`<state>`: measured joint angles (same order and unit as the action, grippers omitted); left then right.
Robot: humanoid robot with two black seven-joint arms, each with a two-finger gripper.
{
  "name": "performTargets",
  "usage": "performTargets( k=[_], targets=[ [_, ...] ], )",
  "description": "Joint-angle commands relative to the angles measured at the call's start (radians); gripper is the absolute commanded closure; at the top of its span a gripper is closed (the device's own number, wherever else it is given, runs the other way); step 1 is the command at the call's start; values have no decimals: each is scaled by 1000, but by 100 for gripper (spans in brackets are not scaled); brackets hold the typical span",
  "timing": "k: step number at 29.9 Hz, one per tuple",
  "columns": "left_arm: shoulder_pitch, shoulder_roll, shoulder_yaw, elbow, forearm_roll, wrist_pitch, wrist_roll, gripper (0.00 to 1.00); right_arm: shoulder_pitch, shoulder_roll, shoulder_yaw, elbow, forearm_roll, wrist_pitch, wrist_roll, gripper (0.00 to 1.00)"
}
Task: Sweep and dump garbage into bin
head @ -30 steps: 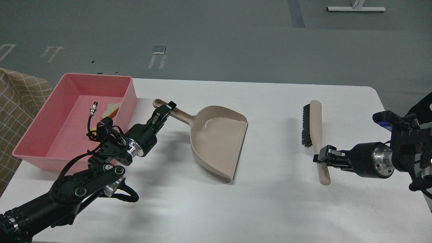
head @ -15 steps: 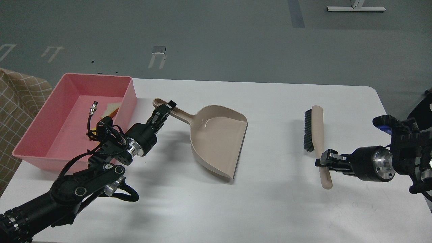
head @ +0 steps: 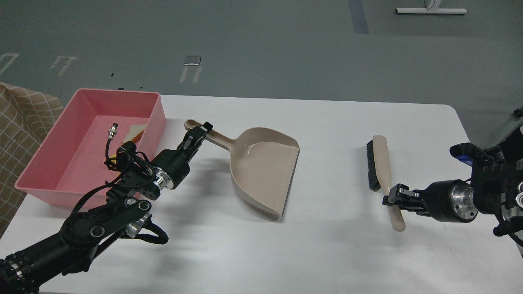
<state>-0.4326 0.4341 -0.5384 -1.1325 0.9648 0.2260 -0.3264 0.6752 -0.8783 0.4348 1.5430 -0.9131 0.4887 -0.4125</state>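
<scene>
The pink bin (head: 49,151) stands at the table's left. The white bread scrap with brown crust (head: 135,131) lies inside it; a sliver of the yellow block (head: 117,173) shows behind my left arm. The beige dustpan (head: 265,171) lies in the middle, empty. My left gripper (head: 200,135) is shut on the dustpan's handle (head: 212,136). My right gripper (head: 393,200) is shut on the handle of the beige brush (head: 382,171) with black bristles, at the right.
The white table (head: 327,253) ends in a rounded corner at the far right, close to my right arm. A checked cloth (head: 20,122) lies off the table's left side. Grey floor lies beyond the far edge.
My right gripper has drawn the brush nearer to me and slightly right. The left arm, dustpan and bin have not moved.
</scene>
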Motion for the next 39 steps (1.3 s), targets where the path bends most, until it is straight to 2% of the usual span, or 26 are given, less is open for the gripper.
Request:
performTargets(
  k=[1, 3, 5, 7, 8, 9, 10, 11, 13, 14, 17, 23, 28, 34, 37, 39],
  targets=[
    [-2, 0, 0, -3, -4, 0, 1, 100, 1, 5, -1, -7, 2, 0, -2, 62],
    [-2, 0, 0, -12, -8, 0, 0, 100, 3, 5, 1, -8, 2, 0, -2, 52],
    [-2, 0, -8, -15, -11, 0, 3, 98, 13, 7, 4, -8, 3, 0, -2, 37],
    [-3, 0, -8, -16, -11, 0, 9, 83, 17, 7, 5, -6, 3, 0, -2, 29],
    [-3, 0, -11, -16, -15, 1, 10, 64, 17, 7, 5, -1, 5, 0, -2, 25],
    [-3, 0, -11, -16, -18, 6, 10, 53, 17, 7, 5, 0, 5, 0, -2, 24],
    [-3, 0, -11, -18, -26, 25, 9, 38, 18, 7, 7, 2, 5, 0, -2, 16],
    [-2, -6, -8, -18, -31, 50, 7, 34, 20, 7, 9, 3, 5, 0, -2, 11],
    [0, -12, -5, -18, -31, 70, 4, 26, 23, 7, 7, 5, 6, 0, -2, 10],
    [2, -14, -6, -20, -29, 78, 6, 15, 23, 7, 7, 6, 5, 0, -2, 6],
    [6, -17, -8, -23, -31, 81, 6, 3, 24, 7, 7, 8, 6, 0, -2, 4],
    [17, 3, -5, -107, -31, 79, 10, 2, 46, 5, 7, 9, 6, 0, -2, 4],
    [17, 6, 2, -119, -31, 81, 55, 2, 69, 5, 7, 11, 6, 0, -3, 4],
    [28, 8, 6, -121, -29, 81, 79, 2, 72, 4, 5, 11, 5, 0, -6, 4],
    [32, 12, 12, -121, -27, 81, 113, 2, 72, 4, 4, 9, 5, 0, -25, 4],
    [34, 17, 23, -121, -26, 82, 116, 2, 73, 4, 4, 9, 5, 0, -31, 4]
  ],
)
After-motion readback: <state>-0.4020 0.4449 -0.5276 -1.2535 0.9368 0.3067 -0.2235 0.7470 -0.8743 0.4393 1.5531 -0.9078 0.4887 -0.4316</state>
